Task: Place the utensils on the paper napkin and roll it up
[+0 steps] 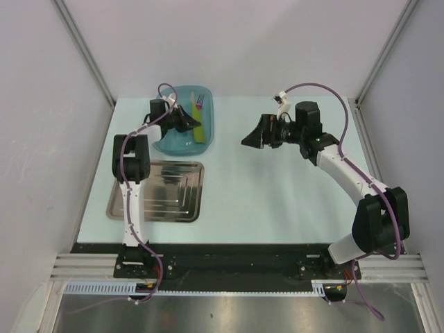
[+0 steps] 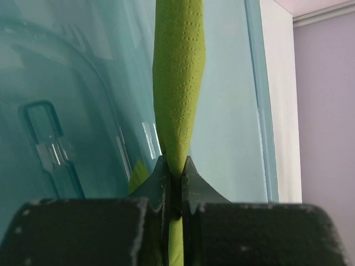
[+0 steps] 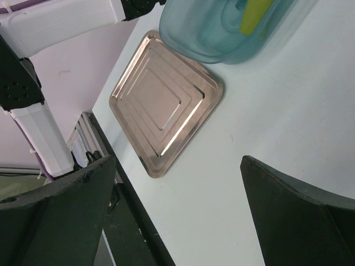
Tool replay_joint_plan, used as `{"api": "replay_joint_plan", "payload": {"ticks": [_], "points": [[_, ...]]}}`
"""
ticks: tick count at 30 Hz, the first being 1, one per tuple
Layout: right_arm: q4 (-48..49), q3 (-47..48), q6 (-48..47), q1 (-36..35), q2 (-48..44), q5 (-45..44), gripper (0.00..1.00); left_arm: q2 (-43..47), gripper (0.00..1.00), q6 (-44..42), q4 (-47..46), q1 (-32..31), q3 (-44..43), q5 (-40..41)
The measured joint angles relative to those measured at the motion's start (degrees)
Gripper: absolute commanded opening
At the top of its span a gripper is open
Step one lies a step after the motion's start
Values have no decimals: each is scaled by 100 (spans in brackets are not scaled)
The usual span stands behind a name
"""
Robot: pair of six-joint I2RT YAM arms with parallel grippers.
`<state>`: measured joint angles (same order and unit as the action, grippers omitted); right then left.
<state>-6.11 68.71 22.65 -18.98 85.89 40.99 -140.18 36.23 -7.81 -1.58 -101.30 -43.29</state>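
left tool [image 2: 175, 167] pinched tight on paper napkin [image 2: 178, 83] over teal basin [image 2: 66, 66], right tool [image 3: 177, 172] wide open, empty

Left hand [image 2: 175, 166] pinched shut, right hand [image 3: 177, 213] spread wide

the paper napkin [image 2: 178, 83] is a yellow-green sheet, folded thin, its surface marked with rows of tiny embossed dots. its near end is pinched between the closed-up fingers of the left gripper [image 2: 175, 166]. from there it stands on edge and runs straight out ahead of the tips. the utensils [image 1: 200, 103] lie just past those tips, on the far side. a purple-magenta fork shows, next to a pale beige utensil.
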Motion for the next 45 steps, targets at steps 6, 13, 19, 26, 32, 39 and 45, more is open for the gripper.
{"api": "replay_joint_plan", "payload": {"ticks": [6,13,19,26,32,39,45], "points": [[7,0,63,0,83,0,100,-195,4,-9,503,2,-431,129],[13,0,85,0,85,0,100,-262,2,-39,1139,0,-734,247],[15,0,87,0,118,0,100,-275,0,-131,1552,2,-835,221],[22,0,129,-2,192,4,100,-278,12,-387,2046,0,-973,214],[39,2,131,-2,199,7,100,-280,25,-542,2267,2,-984,247],[55,24,197,-24,199,42,100,-282,38,-728,2400,-24,-1075,271],[48,55,208,-44,199,46,100,-197,46,-872,2483,-42,-1080,448]]}}
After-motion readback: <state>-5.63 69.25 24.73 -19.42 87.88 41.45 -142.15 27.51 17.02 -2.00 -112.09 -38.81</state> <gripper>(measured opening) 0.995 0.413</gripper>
